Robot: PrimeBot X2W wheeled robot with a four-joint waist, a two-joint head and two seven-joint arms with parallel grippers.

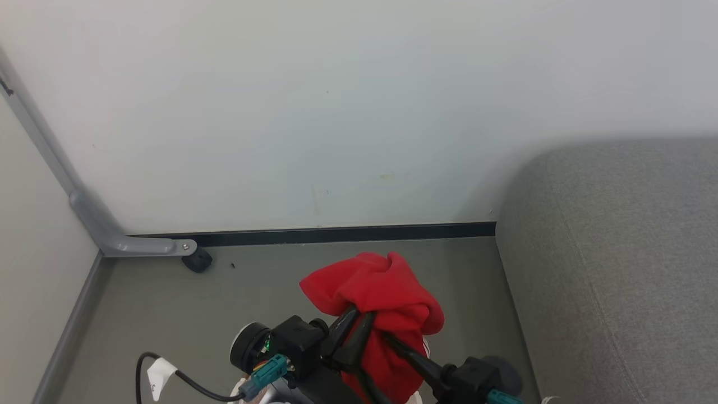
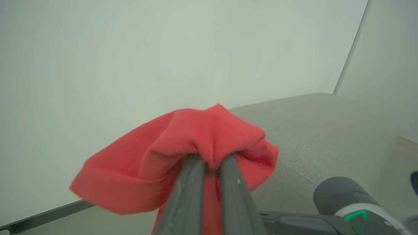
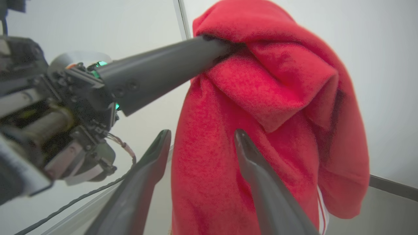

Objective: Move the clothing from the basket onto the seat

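Pale blank wall (image 1: 336, 112) takes up the top half of your head view, w/ a dark skirting strip (image 1: 336, 233) at its foot. Lower right is the seat (image 1: 617, 269): a big grey fabric cushion w/ a rounded corner. Grey floor (image 1: 224, 303) runs btwn wall and seat.

Over that floor, just left of the seat's edge and not touching it, hangs the clothing (image 1: 381, 286): a bunched bright red garment, w/ white stripes near its lower edge in the R wrist view.

Your L gripper (image 2: 210, 160) has its fingers clamped tight on a fold at the garment's top. Your R gripper (image 3: 202, 133) has its fingers spread wide either side of the hanging cloth, not closed on it.

Far left at the wall's foot sits a grey bracket (image 1: 129, 244) w/ a small black caster (image 1: 197, 261) beside it. Bottom left is a black cable (image 1: 190, 381) w/ a white tag (image 1: 160, 373).
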